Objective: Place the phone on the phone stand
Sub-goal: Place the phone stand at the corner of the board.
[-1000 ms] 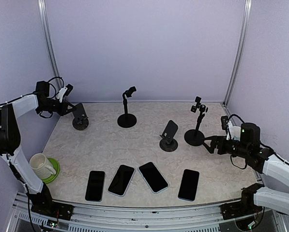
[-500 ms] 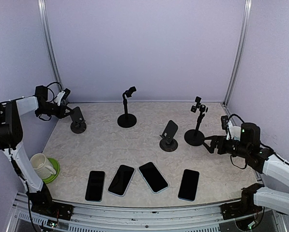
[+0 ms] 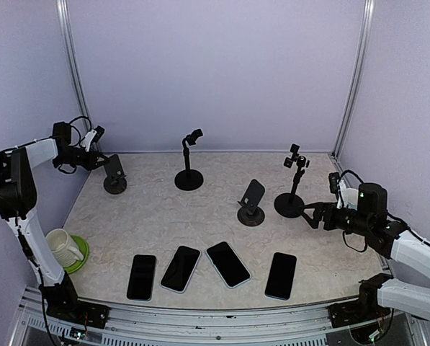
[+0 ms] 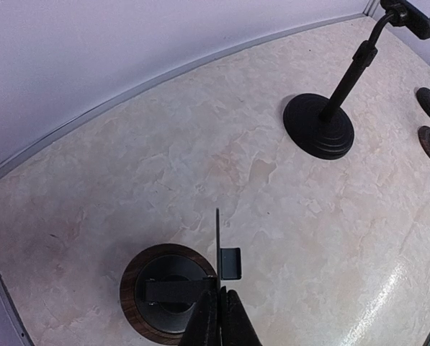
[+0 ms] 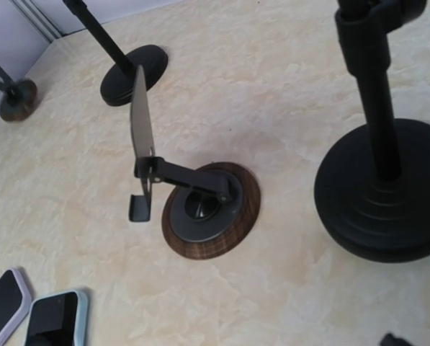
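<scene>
**Top external view.** Four phones point(image 3: 181, 268) are laid flat, screens dark, in a row along the near edge of the table point(image 3: 200, 223), all apart from the stands. Four stands are ranged behind them:
- a far-left phone stand point(image 3: 115, 176);
- a gooseneck stand point(image 3: 189, 171);
- a middle phone stand point(image 3: 251, 203) with a tilted plate;
- a clamp-headed stand point(image 3: 292, 193).

The left gripper point(image 3: 103, 162) is set against the far-left phone stand, but its fingers are too small here to be made out. The right gripper point(image 3: 312, 215) is held low, just beside the clamp-headed stand's base, and its opening cannot be told. A mug point(image 3: 60, 245) on a green saucer point(image 3: 82, 254) is placed at the left edge.

**Left wrist view.** The far-left phone stand point(image 4: 164, 292) is seen from above, with its plate edge-on as a thin line. The fingers point(image 4: 207, 324), cut off by the bottom border, are drawn almost together and pinched on that plate's lower edge. The gooseneck stand's head is clipped by the top corner. Two further bases are cut off by the right border.

**Right wrist view.** The middle phone stand point(image 5: 211, 209) is centred, with the clamp-headed stand's base point(image 5: 380, 198) beside it. Only a dark sliver of the gripper is shown at the bottom right, so its state cannot be told. Two phones are cut off at the lower left. The far-left phone stand is blurred.
</scene>
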Controlling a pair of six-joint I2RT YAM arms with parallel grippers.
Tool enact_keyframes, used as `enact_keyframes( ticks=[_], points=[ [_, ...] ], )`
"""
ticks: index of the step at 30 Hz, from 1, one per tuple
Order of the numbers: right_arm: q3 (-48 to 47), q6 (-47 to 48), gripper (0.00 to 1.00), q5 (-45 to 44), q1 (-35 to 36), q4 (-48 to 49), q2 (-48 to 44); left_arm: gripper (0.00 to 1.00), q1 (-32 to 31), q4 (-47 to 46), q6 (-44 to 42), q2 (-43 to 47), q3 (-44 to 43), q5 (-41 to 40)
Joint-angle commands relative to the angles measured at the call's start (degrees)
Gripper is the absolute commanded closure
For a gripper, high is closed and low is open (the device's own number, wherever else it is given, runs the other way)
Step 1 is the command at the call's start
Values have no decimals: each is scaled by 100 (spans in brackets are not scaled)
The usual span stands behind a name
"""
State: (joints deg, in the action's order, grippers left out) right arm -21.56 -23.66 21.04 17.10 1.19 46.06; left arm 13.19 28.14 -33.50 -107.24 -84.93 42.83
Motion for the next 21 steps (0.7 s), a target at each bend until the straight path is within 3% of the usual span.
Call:
enact_keyframes(
  ticks=[1, 7, 13, 21],
  points=[
    [70, -8, 0, 41, 58, 86, 17, 96, 55, 68, -77, -182, -298, 56],
    [73, -11, 0, 23, 57, 74, -12, 95, 98, 95, -60, -206, -276, -41],
    [74, -10, 0, 41, 60, 82, -1, 85, 123, 2, 84, -162, -279, -232],
    [82, -16, 0, 41, 62, 68, -36, 83, 130, -119, 448, -80, -287, -1465]
  ],
)
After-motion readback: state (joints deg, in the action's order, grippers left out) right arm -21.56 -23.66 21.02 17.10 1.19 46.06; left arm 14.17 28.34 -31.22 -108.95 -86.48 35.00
